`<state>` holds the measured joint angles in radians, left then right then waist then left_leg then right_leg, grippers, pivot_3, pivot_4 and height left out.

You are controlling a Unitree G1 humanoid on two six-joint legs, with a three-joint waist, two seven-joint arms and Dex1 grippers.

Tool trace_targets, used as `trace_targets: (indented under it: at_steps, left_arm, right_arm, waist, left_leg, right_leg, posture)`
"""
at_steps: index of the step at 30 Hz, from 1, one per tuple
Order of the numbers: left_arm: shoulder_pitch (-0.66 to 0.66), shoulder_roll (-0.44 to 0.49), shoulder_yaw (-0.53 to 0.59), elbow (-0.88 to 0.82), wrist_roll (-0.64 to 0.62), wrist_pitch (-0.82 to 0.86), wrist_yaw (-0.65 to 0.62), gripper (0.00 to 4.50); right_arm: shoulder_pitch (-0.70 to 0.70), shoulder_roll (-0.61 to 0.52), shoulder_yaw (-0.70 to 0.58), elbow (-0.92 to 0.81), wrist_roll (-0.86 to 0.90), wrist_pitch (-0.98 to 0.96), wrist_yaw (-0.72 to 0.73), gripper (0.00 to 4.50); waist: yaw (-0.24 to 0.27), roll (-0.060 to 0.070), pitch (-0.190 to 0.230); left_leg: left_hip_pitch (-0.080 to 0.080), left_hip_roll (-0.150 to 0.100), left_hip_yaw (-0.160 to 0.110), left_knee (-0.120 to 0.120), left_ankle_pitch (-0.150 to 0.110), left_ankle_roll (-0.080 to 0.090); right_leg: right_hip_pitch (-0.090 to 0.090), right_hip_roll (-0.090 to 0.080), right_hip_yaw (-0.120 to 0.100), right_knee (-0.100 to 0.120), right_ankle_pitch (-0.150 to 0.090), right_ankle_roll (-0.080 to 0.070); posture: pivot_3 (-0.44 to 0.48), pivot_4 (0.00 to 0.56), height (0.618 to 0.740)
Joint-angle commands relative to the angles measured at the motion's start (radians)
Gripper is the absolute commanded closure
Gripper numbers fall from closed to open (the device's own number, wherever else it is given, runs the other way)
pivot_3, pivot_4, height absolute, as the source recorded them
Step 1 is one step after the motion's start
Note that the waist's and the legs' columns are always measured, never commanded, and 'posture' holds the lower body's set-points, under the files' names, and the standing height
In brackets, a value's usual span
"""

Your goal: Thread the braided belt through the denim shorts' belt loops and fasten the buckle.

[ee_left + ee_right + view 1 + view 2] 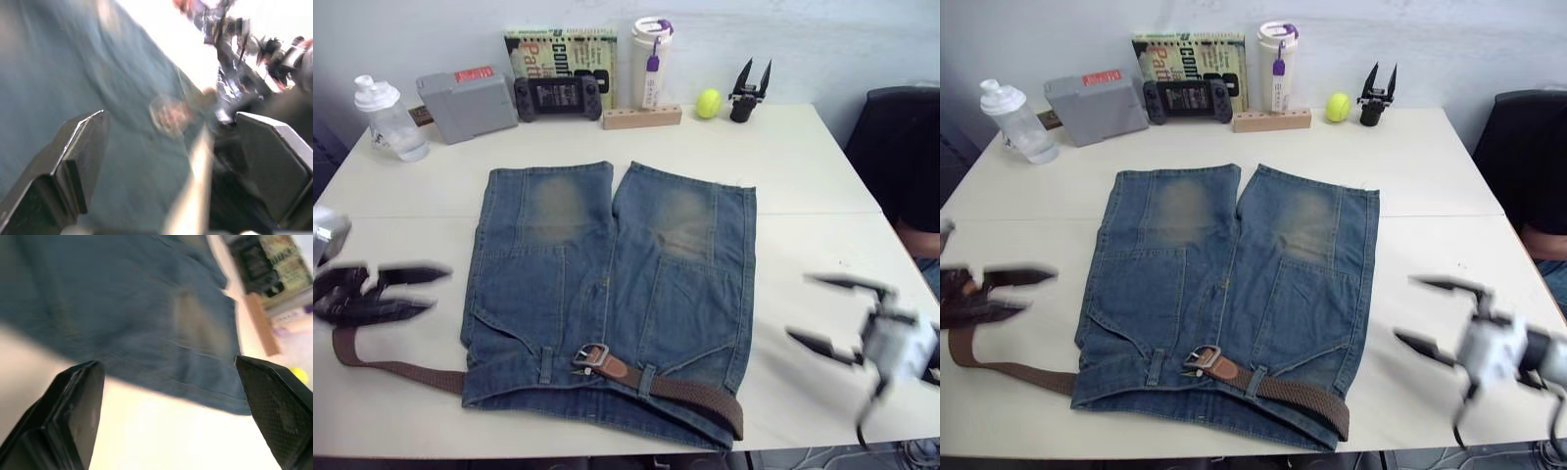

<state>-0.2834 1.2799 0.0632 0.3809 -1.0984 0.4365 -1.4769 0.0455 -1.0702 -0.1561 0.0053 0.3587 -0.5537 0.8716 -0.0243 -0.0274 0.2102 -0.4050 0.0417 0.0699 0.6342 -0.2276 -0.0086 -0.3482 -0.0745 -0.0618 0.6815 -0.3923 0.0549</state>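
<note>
The denim shorts point(607, 284) lie flat mid-table with the waistband at the near edge. The braided belt point(690, 392) runs along the waistband under the right front belt loop point(648, 380). Its right part curls back at the shorts' right corner. Its left part point(396, 370) trails onto the table and bends up beside my left gripper point(435, 291). The silver buckle point(592, 355), on its tan tab, rests on the waistband near the middle. My left gripper is open, left of the shorts, fingers pointing toward them. My right gripper point(800, 307) is open over bare table to the right of the shorts.
Along the far edge stand a clear bottle point(386, 117), a grey box point(468, 103), a game controller point(558, 95), a book point(563, 49), a white tumbler point(651, 61), a wooden block point(641, 117), a tennis ball point(709, 103) and a black spare gripper point(749, 93). A dark chair point(901, 147) stands at the right.
</note>
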Motion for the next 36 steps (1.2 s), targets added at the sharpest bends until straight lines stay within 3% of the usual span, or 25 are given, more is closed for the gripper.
trace_targets:
  at_steps: [1,5,7,10,17,20,22,23,24,25,26,28,30,32,33,35,36]
  left_arm:
    - [-0.163,-0.146,-0.069,0.069,0.284,-0.086,0.203,0.03]
    - [-0.287,-0.258,-0.166,0.121,0.537,-0.079,0.343,0.03]
    - [-0.347,-0.306,-0.197,0.143,0.629,-0.059,0.404,0.03]
    - [-0.395,-0.358,-0.22,0.144,0.712,-0.06,0.414,0.03]
    - [-0.448,-0.44,-0.305,0.257,0.945,-0.125,0.455,0.03]
    - [-0.437,-0.467,-0.317,0.236,0.978,-0.1,0.437,0.03]
    - [-0.415,-0.464,-0.33,0.185,0.99,-0.068,0.396,0.89]
    - [-0.4,-0.457,-0.34,0.158,1.0,-0.063,0.378,1.23]
    - [-0.389,-0.453,-0.346,0.139,1.008,-0.062,0.369,1.28]
    - [-0.38,-0.452,-0.345,0.122,1.008,-0.055,0.363,1.88]
    - [-0.373,-0.453,-0.339,0.106,1.006,-0.042,0.357,2.07]
    - [-0.355,-0.453,-0.324,0.069,1.003,-0.013,0.347,2.8]
    - [-0.334,-0.446,-0.312,0.03,0.998,0.007,0.331,3.8]
    - [-0.322,-0.442,-0.299,0.006,0.994,0.022,0.325,4.08]
    - [-0.319,-0.44,-0.289,-0.002,0.99,0.029,0.323,4.27]
    - [-0.317,-0.438,-0.268,-0.011,0.987,0.031,0.324,4.31]
    - [-0.316,-0.439,-0.254,-0.016,0.982,0.031,0.324,4.31]
  right_arm:
    - [-0.163,-0.026,0.158,-0.131,0.075,0.621,-0.016,0.0]
    - [-0.383,0.041,0.269,-0.204,0.145,0.991,0.013,0.0]
    - [-0.506,0.098,0.335,-0.169,0.089,1.058,0.027,0.0]
    - [-0.636,0.171,0.405,-0.072,-0.001,1.098,0.035,0.0]
    - [-0.715,0.238,0.519,0.053,-0.115,1.217,0.097,0.0]
    - [-0.704,0.243,0.579,0.092,-0.191,1.247,0.102,0.0]
    - [-0.696,0.251,0.587,0.101,-0.209,1.277,0.096,0.0]
    - [-0.692,0.254,0.587,0.101,-0.215,1.285,0.091,0.24]
    - [-0.687,0.256,0.586,0.095,-0.218,1.285,0.089,0.39]
    - [-0.681,0.257,0.584,0.088,-0.222,1.286,0.086,0.7]
    - [-0.675,0.259,0.582,0.079,-0.227,1.287,0.084,0.98]
    - [-0.661,0.261,0.577,0.054,-0.221,1.31,0.089,1.77]
    - [-0.648,0.291,0.529,0.012,-0.133,1.445,0.099,2.86]
    - [-0.639,0.307,0.495,-0.029,-0.078,1.533,0.11,3.21]
    - [-0.635,0.31,0.481,-0.05,-0.063,1.554,0.114,3.72]
    - [-0.629,0.318,0.447,-0.089,-0.029,1.594,0.117,4.43]
    - [-0.627,0.325,0.424,-0.112,-0.009,1.596,0.119,4.49]
  waist:
    - [0.003,0.0,0.0]
    - [0.018,-0.001,-0.001]
    - [0.016,-0.001,-0.001]
    - [0.018,-0.001,0.0]
    - [0.024,0.001,-0.002]
    - [0.023,0.007,-0.009]
    - [0.024,0.007,-0.013]
    - [0.024,0.006,-0.016]
    - [0.023,0.003,-0.021]
    - [0.022,0.002,-0.022]
    - [0.022,0.002,-0.026]
    - [0.021,0.001,-0.029]
    - [0.02,0.0,-0.031]
    - [0.02,0.0,-0.033]
    - [0.021,0.0,-0.033]
    - [0.02,0.0,-0.033]
    - [0.02,0.0,-0.033]
  left_leg:
    - [0.0,0.0,0.0,0.0,0.0,0.0]
    - [-0.02,0.0,0.0,0.006,0.003,-0.003]
    - [-0.033,0.002,0.002,0.015,0.002,-0.002]
    - [-0.035,0.002,0.003,0.021,0.002,-0.001]
    - [-0.033,0.0,0.003,0.023,0.001,0.001]
    - [-0.03,0.0,0.004,0.024,0.001,0.001]
    - [-0.027,0.0,0.003,0.024,0.001,0.001]
    - [-0.027,0.0,0.003,0.023,0.001,0.001]
    - [-0.026,0.0,0.003,0.023,0.001,0.002]
    - [-0.02,-0.001,0.004,0.019,0.0,0.002]
    - [-0.017,-0.001,0.004,0.017,0.0,0.002]
    - [-0.014,-0.001,0.004,0.016,-0.006,0.007]
    - [-0.013,-0.001,0.004,0.017,-0.008,0.008]
    - [-0.012,-0.001,0.004,0.016,-0.008,0.008]
    - [-0.013,-0.001,0.004,0.016,-0.008,0.008]
    - [-0.013,-0.001,0.004,0.015,-0.008,0.008]
    - [-0.013,-0.001,0.004,0.014,-0.008,0.009]
  right_leg:
    - [0.0,-0.001,0.0,0.001,0.0,0.0]
    - [-0.021,0.0,0.0,0.009,-0.001,-0.001]
    - [-0.032,0.0,-0.001,0.013,-0.002,0.0]
    - [-0.034,0.0,-0.001,0.016,-0.001,0.001]
    - [-0.031,-0.002,-0.001,0.016,0.0,0.002]
    - [-0.028,-0.003,-0.001,0.018,0.0,0.003]
    - [-0.026,-0.003,-0.001,0.018,0.0,0.003]
    - [-0.025,-0.003,-0.001,0.018,0.0,0.003]
    - [-0.024,-0.003,-0.001,0.017,0.0,0.003]
    - [-0.019,-0.004,0.0,0.014,0.0,0.003]
    - [-0.016,-0.004,0.0,0.012,0.0,0.003]
    - [-0.011,-0.005,0.0,0.008,0.0,0.003]
    - [-0.011,-0.005,0.0,0.008,0.0,0.003]
    - [-0.01,-0.005,0.001,0.008,0.0,0.003]
    - [-0.01,-0.005,0.001,0.008,0.0,0.003]
    - [-0.011,-0.005,0.001,0.007,0.0,0.003]
    - [-0.011,-0.005,0.0,0.007,0.0,0.003]
  posture:
    - [0.0,0.15,0.693]
    - [0.0,0.15,0.693]
    - [0.0,0.15,0.693]
    - [0.0,0.15,0.693]
    - [0.0,0.15,0.693]
    - [0.0,0.15,0.693]
    - [0.0,0.15,0.693]
    - [0.0,0.15,0.693]
    - [0.0,0.15,0.693]
    - [0.0,0.15,0.693]
    - [0.0,0.15,0.693]
    - [0.0,0.15,0.693]
    - [0.0,0.15,0.693]
    - [0.0,0.15,0.693]
    - [0.0,0.15,0.693]
    - [0.0,0.15,0.693]
    - [0.0,0.15,0.693]
